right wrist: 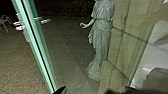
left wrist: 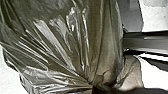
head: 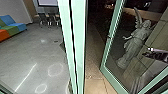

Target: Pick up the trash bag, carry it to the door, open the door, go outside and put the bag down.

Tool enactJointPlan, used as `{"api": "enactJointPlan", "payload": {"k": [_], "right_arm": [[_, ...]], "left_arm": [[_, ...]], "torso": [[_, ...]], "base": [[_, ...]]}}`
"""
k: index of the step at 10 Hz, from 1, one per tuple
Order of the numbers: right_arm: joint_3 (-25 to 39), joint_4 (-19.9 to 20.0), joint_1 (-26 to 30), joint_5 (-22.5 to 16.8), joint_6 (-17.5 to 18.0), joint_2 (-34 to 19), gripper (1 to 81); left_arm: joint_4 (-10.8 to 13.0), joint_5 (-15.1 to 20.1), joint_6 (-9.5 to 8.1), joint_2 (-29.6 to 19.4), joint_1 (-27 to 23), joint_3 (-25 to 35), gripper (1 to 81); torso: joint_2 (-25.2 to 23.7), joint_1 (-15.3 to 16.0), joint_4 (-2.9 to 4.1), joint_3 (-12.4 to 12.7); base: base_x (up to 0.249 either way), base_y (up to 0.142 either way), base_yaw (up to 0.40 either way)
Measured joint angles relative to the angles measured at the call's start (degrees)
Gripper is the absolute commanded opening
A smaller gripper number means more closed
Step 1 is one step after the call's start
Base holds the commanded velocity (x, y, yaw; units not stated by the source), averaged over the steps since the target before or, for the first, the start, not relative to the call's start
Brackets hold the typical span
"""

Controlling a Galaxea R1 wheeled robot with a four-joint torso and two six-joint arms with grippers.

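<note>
crinkly trash bag [left wrist: 57, 37] right up close to the left wrist cam, olive-brown & shiny, thin plastic w/ long sharp creases fanning out from one bunched spot. paler tan bit [left wrist: 131, 72] scrunched up next to it. the left gripper [left wrist: 93, 87] has its fingers pinching the bag afaict, since the folds all pull together there. right gripper [head: 147, 53] is at the far right of the head view, in front of the glass, can't tell if it's spread or pressed together tbh.

thick pale green upright [head: 79, 45], smooth & straight-edged, stands btwn the room and outside, so that's the main thing in the way. to its right the glass door [head: 104, 66] is open at an angle, same green frame, w/ a metal handle [right wrist: 21, 27] on it. thru the gap there's rough speckled paving [head: 93, 53] and flatter tan slabs [head: 96, 86] near the threshold.

behind the glass: grey winged statue [head: 138, 37], carved robe folds, one arm out, beside a wall of big stone blocks [head: 158, 37].

indoors: smooth grey floor [head: 27, 55] w/ glare rings & a streak, blocky orange/green/blue sofa [head: 11, 25], some chairs [head: 50, 20] under a screen [head: 48, 2].
</note>
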Motion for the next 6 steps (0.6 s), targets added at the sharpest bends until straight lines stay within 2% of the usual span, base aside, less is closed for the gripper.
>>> {"api": "enactJointPlan", "payload": {"k": [3,6], "right_arm": [[13.3,10.8,-0.1,-5.7,-1.3,-1.0,81.1],[27.6,19.0,-2.4,-9.2,-2.3,-6.3,81.1]], "left_arm": [[0.0,0.0,0.02,0.0,0.0,0.0,1.0],[0.1,-0.2,0.48,0.0,0.0,0.4,1.0]], "torso": [[0.0,0.0,0.0,0.0],[0.0,0.0,0.0,0.0]], "base": [[0.0,0.0,0.0],[0.0,0.0,0.0]]}}
